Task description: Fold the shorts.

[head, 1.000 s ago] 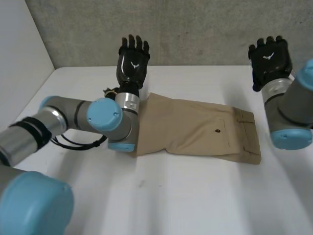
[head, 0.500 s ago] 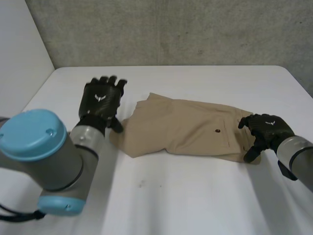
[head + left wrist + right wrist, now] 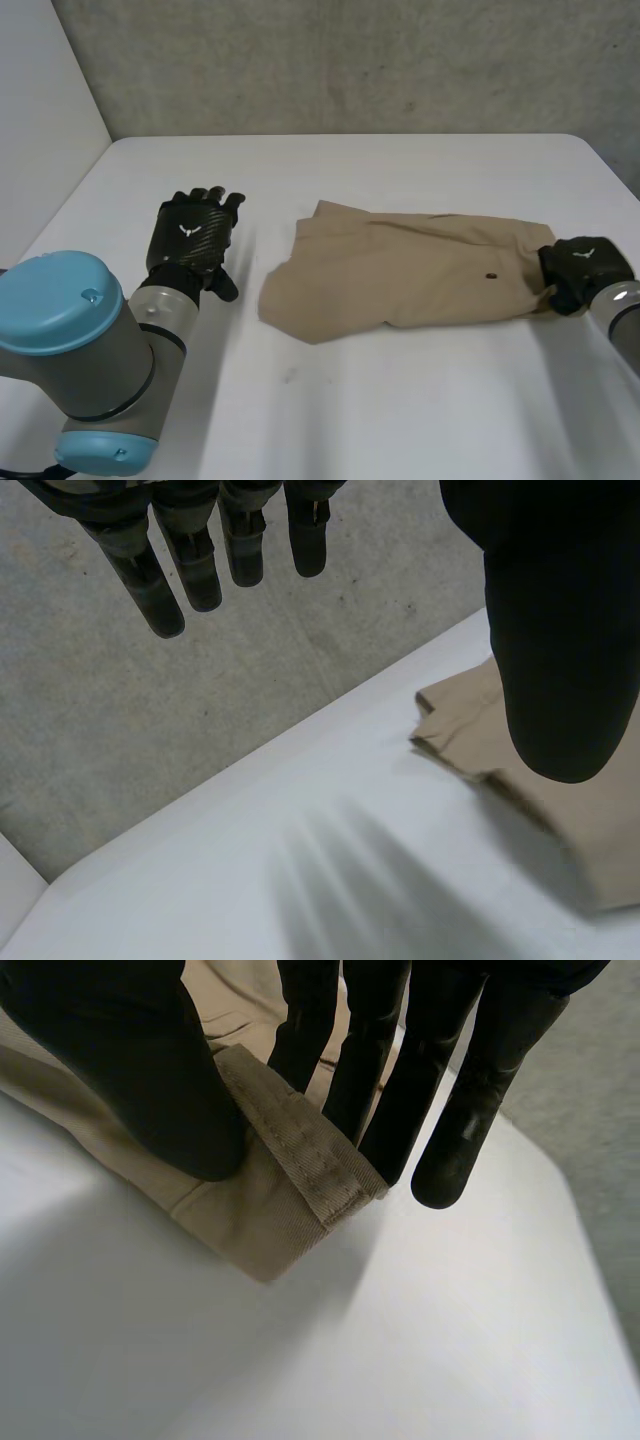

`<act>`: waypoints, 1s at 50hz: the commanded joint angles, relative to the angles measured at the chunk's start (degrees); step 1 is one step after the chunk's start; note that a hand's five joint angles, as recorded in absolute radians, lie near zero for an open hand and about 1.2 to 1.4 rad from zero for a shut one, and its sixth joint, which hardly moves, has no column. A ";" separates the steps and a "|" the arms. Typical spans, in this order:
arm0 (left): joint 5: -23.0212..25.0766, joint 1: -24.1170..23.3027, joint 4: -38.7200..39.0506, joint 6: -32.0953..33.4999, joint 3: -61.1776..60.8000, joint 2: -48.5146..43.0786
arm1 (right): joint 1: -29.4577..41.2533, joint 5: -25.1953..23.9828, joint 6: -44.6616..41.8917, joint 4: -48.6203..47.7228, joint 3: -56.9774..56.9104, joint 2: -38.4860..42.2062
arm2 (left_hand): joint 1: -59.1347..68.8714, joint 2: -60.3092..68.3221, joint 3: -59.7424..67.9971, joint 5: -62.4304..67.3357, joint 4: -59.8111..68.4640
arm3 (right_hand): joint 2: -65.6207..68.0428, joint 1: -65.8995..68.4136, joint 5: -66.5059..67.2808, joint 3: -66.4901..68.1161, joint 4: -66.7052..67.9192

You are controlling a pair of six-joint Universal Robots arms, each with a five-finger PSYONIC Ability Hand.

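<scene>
We look down on a white table (image 3: pixel 400 400) whose far edge meets a rough grey concrete wall (image 3: pixel 350 60). A plain white panel (image 3: pixel 40 110) closes off the left side. The shorts (image 3: pixel 400 275), tan, lie across the middle of the table, with the waistband toward the robot's right and the leg end toward its left. A small dark button (image 3: pixel 490 273) shows near the waistband.

The right hand (image 3: pixel 580 272) sits at the waistband end. In its wrist view we see the thumb (image 3: pixel 130 1070) on one face of the waistband (image 3: pixel 300 1150) and the fingers (image 3: pixel 440 1070) on the other, pinching that corner so that it stands up off the table. The left hand (image 3: pixel 190 240) hangs above bare table, apart from the leg end, its fingers straight and spread with nothing in them.

Against half a second ago, we find the whole garment shifted toward the robot's right, the button with it. The right hand then hung open above the flat waistband. The left hand then reached the leg end; a strip of bare table now separates them.
</scene>
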 commanded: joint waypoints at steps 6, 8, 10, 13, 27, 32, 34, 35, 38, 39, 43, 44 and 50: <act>0.00 0.36 -0.25 -0.01 -0.01 1.34 | 5.62 -0.03 -19.98 7.30 -13.71 -5.43 | -0.96 -1.62 -2.48 -2.61 -1.82 | 12.67 26.73 17.03 13.82 11.82; 0.00 0.36 -0.17 -0.01 0.16 1.43 | 12.13 -0.56 -21.30 7.47 -17.50 -4.47 | -0.96 -1.62 -2.48 -2.61 -1.82 | 12.67 26.73 17.03 13.82 11.82; 0.00 0.36 0.01 -0.01 0.42 1.52 | 17.56 -1.52 -21.66 7.39 -19.86 -2.55 | -0.96 -1.62 -2.48 -2.61 -1.82 | 12.67 26.73 17.03 13.82 11.82; 0.00 0.36 0.10 -0.01 1.21 1.86 | 23.89 -2.75 -22.10 7.39 -22.33 0.88 | -0.96 -1.62 -2.48 -2.61 -1.82 | 12.67 26.73 17.03 13.82 11.82; 0.09 -1.12 -2.27 0.08 15.87 1.44 | 35.62 -15.94 -16.49 10.46 -21.10 3.10 | -0.96 -1.62 -2.48 -2.61 -1.82 | -57.33 -43.27 -52.97 -56.18 -58.18; 0.18 -5.25 -7.71 0.08 26.60 -5.94 | 29.30 -8.75 -1.21 10.64 -26.46 0.20 | -0.96 -1.62 -2.48 -2.61 -1.82 | -57.33 -43.27 -52.97 -56.18 -58.18; 0.35 -6.92 -10.78 -0.27 31.07 -9.10 | 27.01 -4.79 6.88 11.16 -29.36 -0.07 | -0.92 -1.58 -2.43 -2.56 -1.78 | -57.33 -43.27 -52.97 -56.18 -58.18; 0.35 -7.80 -12.89 -0.88 34.32 -11.56 | 26.74 -3.91 9.08 11.51 -30.07 0.28 | -0.92 -1.58 -2.43 -2.56 -1.77 | -57.33 -43.27 -52.97 -56.18 -58.18; 0.27 -8.42 -17.47 -4.39 40.14 -16.49 | 25.77 -3.54 12.88 15.19 -32.88 3.69 | -0.92 -1.58 -2.43 -2.56 -1.77 | -57.33 -43.27 -52.97 -56.18 -58.18; 0.27 -8.69 -20.44 -6.84 42.59 -19.46 | 25.77 -3.55 12.79 15.90 -33.41 4.40 | -0.75 -1.41 -2.27 -2.40 -1.61 | -57.33 -43.27 -52.97 -56.18 -58.18; 0.09 -9.39 -25.47 -9.50 45.51 -23.70 | 25.86 -3.46 12.53 19.86 -37.45 9.58 | -0.58 -1.24 -2.10 -2.23 -1.44 | -57.33 -43.27 -52.97 -56.18 -58.18; 0.00 -9.65 -26.70 -9.76 45.95 -24.75 | 25.86 -3.63 12.53 21.52 -38.94 11.77 | -0.58 -1.24 -2.10 -2.23 -1.44 | -57.33 -43.27 -52.97 -56.18 -58.18; 0.00 -9.92 -30.57 -9.77 46.39 -28.28 | 25.51 -4.34 12.53 27.42 -44.66 19.25 | -0.58 -1.24 -2.09 -2.22 -1.44 | -57.33 -43.27 -52.97 -56.18 -58.18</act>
